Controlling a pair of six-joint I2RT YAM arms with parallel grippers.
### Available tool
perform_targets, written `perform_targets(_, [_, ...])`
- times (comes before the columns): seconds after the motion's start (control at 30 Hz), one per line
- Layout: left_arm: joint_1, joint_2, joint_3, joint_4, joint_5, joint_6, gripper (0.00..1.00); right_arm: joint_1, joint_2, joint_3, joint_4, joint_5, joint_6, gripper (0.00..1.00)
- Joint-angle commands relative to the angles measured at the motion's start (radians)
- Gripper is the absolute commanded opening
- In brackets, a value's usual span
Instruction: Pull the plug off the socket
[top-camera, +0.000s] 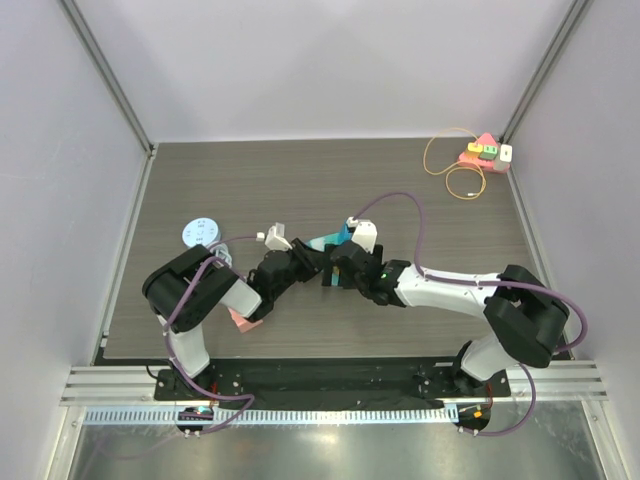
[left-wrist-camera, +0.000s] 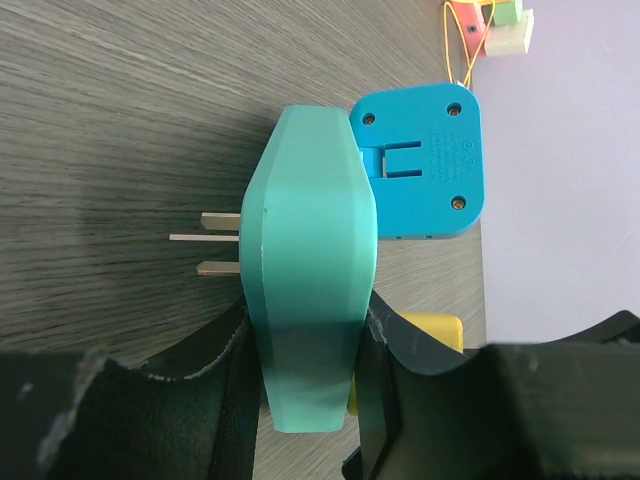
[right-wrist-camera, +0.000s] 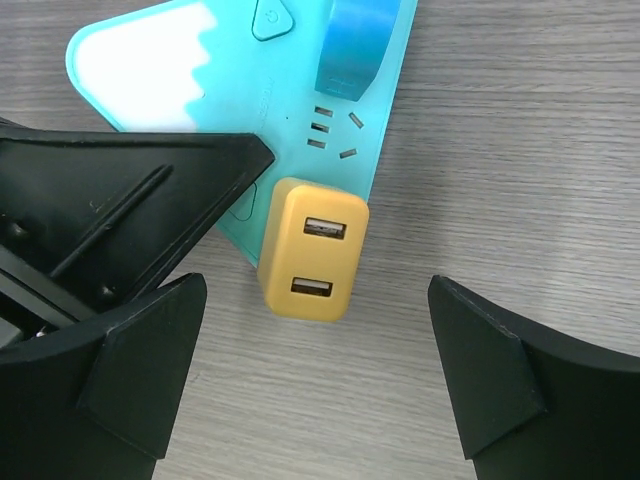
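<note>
A teal socket (left-wrist-camera: 310, 250) with a white patch on its face (right-wrist-camera: 150, 70) is clamped edge-on between the fingers of my left gripper (left-wrist-camera: 305, 335). Its metal prongs (left-wrist-camera: 215, 238) stick out to the left, just above the table. On its face sit a blue plug (left-wrist-camera: 425, 160) and a yellow USB plug (right-wrist-camera: 313, 250). My right gripper (right-wrist-camera: 315, 300) is open, with one finger on each side of the yellow plug and touching nothing. In the top view both grippers meet at the socket (top-camera: 335, 238) in the middle of the table.
At the back right corner lies a pink socket with coloured plugs (top-camera: 485, 152) and a looped orange cable (top-camera: 455, 170). A round blue-and-white disc (top-camera: 203, 232) lies at the left. A pink object (top-camera: 243, 318) shows under the left arm.
</note>
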Motion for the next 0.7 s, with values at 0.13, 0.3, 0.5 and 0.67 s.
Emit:
perform_targets(0.13, [-0.006, 0.003, -0.027, -0.041, 0.015, 0.056, 0.00, -0.033, -0.017, 0.118, -0.065, -0.077, -0.007, 1.00])
perform_targets(0.3, [-0.009, -0.006, -0.052, -0.039, 0.002, 0.055, 0.00, -0.043, -0.067, 0.089, -0.042, -0.100, -0.025, 0.84])
perform_targets(0.5, [-0.013, 0.000, -0.043, -0.041, 0.009, 0.058, 0.00, -0.093, -0.092, 0.073, -0.005, -0.160, -0.037, 0.66])
perform_targets(0.67, [-0.013, 0.009, -0.036, -0.039, 0.019, 0.053, 0.00, -0.134, -0.069, 0.052, 0.027, -0.235, -0.010, 0.65])
